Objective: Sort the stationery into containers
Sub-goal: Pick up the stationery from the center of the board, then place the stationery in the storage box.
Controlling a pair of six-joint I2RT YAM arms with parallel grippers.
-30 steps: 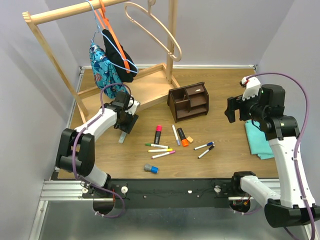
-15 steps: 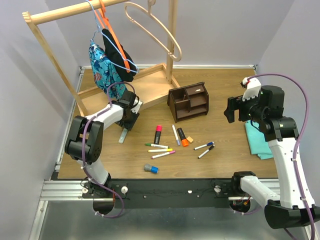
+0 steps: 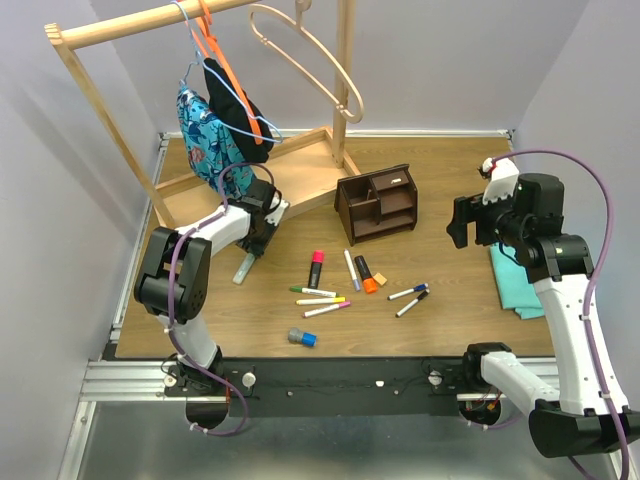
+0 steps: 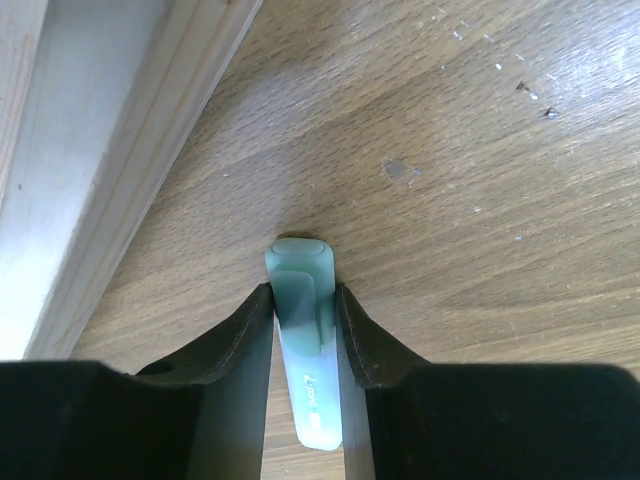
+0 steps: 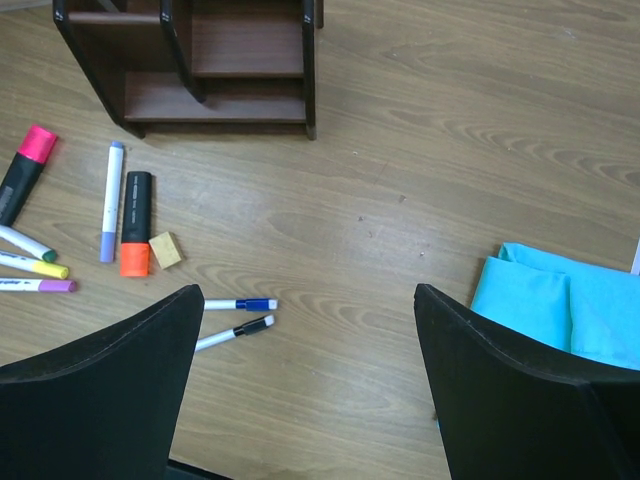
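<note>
Clamps the left claw [image 4: 303, 300] on a pale green highlighter [image 4: 300, 262], both fingers [image 4: 250, 320] pressed against its sides. Finds that highlighter lying flat on the desk [image 4: 480, 150], just beside the pale wooden base of the clothes rack [image 4: 130, 120] and well apart from the other stationery. Holds the right claw [image 5: 305, 295] wide open, gripping nothing, above the desk near a teal cloth [image 5: 560, 305]. Shows the dark brown organiser [image 3: 378, 203] upright at mid-desk. Has, loose on the wood in front of it, a pink-ended black highlighter [image 3: 316, 268], a lilac-capped marker [image 3: 352, 270] and an orange-ended black highlighter [image 3: 366, 274], with a tan cube [image 3: 380, 279] just beside the orange end. Groups three thin markers side by side nearer the arms: green-capped marker [image 3: 312, 292], yellow-capped marker [image 3: 320, 300], purple-capped marker [image 3: 328, 309]. Puts a blue-capped marker [image 3: 409, 292] and a black-capped marker [image 3: 411, 304] close together off to the right. Has a short grey-blue cylinder [image 3: 301, 337] nearest the arm bases.
</note>
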